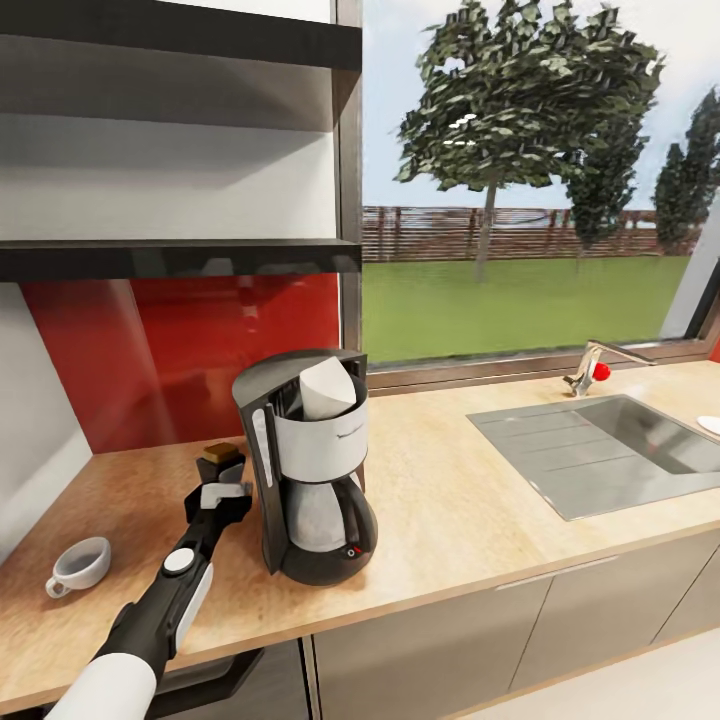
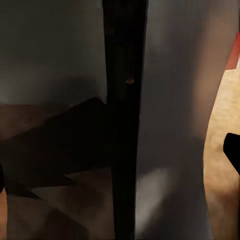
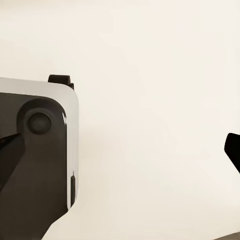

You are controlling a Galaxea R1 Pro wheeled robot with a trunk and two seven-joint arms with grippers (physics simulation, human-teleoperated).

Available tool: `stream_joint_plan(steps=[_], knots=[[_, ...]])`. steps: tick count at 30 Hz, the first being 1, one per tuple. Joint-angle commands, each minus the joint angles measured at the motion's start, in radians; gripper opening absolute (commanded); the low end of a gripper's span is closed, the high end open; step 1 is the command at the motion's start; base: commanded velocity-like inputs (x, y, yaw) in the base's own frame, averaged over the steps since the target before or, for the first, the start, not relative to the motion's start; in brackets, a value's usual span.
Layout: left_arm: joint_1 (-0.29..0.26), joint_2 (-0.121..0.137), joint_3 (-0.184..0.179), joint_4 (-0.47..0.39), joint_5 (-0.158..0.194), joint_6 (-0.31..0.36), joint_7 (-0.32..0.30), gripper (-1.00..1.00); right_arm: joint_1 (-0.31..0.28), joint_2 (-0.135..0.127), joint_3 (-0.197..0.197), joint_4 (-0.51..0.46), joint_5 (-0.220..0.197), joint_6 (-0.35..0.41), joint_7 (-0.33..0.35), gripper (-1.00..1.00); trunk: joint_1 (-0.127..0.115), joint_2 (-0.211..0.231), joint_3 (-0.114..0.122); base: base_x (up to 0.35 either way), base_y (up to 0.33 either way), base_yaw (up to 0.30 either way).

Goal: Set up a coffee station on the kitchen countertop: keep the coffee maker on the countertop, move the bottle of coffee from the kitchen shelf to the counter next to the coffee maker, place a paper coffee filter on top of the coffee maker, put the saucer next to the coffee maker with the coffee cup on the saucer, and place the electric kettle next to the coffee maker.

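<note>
The wooden counter (image 1: 450,500) carries the coffee maker (image 1: 310,465), with a cup (image 1: 80,567) well to its left and a sink (image 1: 600,450) to its right.

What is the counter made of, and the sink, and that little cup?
The counter looks like light wood or wood-look laminate: pale tan with faint grain streaks. The sink looks like brushed metal, grey with a dull sheen. The cup looks like white glazed ceramic, smooth and plain, though in a render it could be plastic.
</note>
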Motion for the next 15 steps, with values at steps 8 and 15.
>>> stream_joint_plan(steps=[8, 15], knots=[[-0.001, 0.001, 0.002, 0.001, -0.008, -0.003, 0.003, 1.0, -0.001, 0.0, -0.008, 0.0, 0.01, 0.001, -0.002, 1.0, 0.0, -0.002, -0.002, 0.0, 0.0, 0.0], [-0.001, 0.001, 0.002, 0.001, -0.008, -0.005, 0.003, 1.0, -0.001, -0.001, -0.009, 0.0, 0.01, 0.001, -0.002, 1.0, 0.0, -0.002, -0.002, 0.0, 0.0, 0.0]])
